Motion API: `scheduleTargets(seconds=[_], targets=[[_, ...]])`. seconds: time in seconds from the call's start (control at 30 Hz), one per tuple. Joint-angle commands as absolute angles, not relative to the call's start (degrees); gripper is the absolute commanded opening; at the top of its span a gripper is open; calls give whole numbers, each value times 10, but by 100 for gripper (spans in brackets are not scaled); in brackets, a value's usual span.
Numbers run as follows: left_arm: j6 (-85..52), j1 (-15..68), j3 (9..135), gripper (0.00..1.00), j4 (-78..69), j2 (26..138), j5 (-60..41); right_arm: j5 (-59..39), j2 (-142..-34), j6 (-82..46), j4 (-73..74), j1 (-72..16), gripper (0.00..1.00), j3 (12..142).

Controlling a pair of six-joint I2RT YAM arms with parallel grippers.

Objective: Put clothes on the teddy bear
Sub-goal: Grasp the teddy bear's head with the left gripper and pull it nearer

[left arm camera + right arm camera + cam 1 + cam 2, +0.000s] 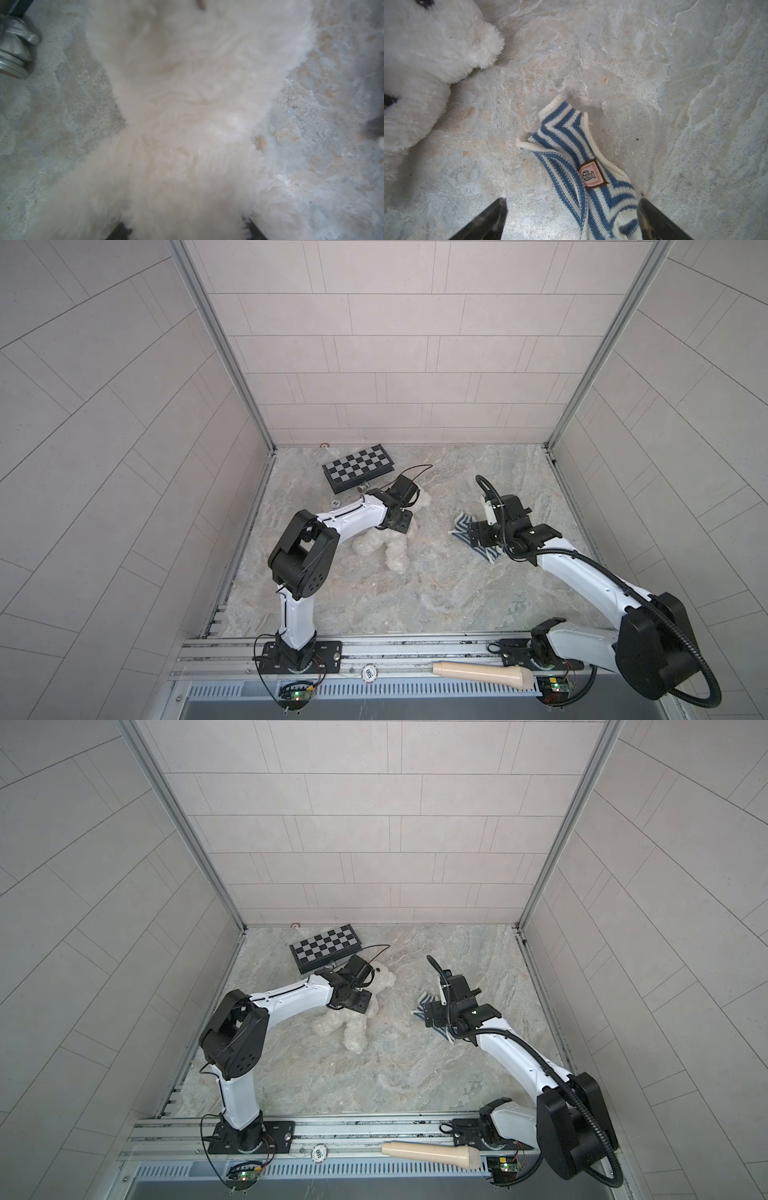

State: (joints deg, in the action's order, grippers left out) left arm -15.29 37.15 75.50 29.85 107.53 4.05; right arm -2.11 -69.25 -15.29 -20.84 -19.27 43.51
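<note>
Teddy bear [187, 104] fur hides left fingers [252, 230], grip unclear; right fingers [658, 220] spread over striped shirt [571, 145].

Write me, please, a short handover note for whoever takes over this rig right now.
Left gripper: down on the bear, fingers either side of its body; grip unclear.
Right gripper: open, straddling one end of the shirt, not holding it.
Bear lies bare on the table, left of middle; shirt lies apart, to its right.
Done: nothing on the bear yet.
Left: pick up the shirt and pull it onto the bear.
</note>
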Motion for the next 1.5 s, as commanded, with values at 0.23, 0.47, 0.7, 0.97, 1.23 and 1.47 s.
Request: scheduleTargets(seconds=[0.23, 0.47, 0.7, 0.97, 1.23, 1.47], targets=[[-116, 465, 627, 64, 301, 946, 29, -14, -681, -162, -215, -200, 100, 430], [-121, 512, 571, 67, 278, 932, 21, -18, -687, -161, -208, -200, 100, 434], [-142, 520, 550, 87, 277, 894, 20, -16, -686, -160, -208, -200, 100, 433], [-150, 520, 586, 100, 343, 832, 17, -16, -691, -155, -206, -199, 100, 432], [-174, 507, 655, 95, 323, 864, -27, -15, -701, -148, -205, -198, 100, 436], [-180, 480, 683, 88, 311, 933, -24, -23, -701, -148, -206, -197, 100, 436]])
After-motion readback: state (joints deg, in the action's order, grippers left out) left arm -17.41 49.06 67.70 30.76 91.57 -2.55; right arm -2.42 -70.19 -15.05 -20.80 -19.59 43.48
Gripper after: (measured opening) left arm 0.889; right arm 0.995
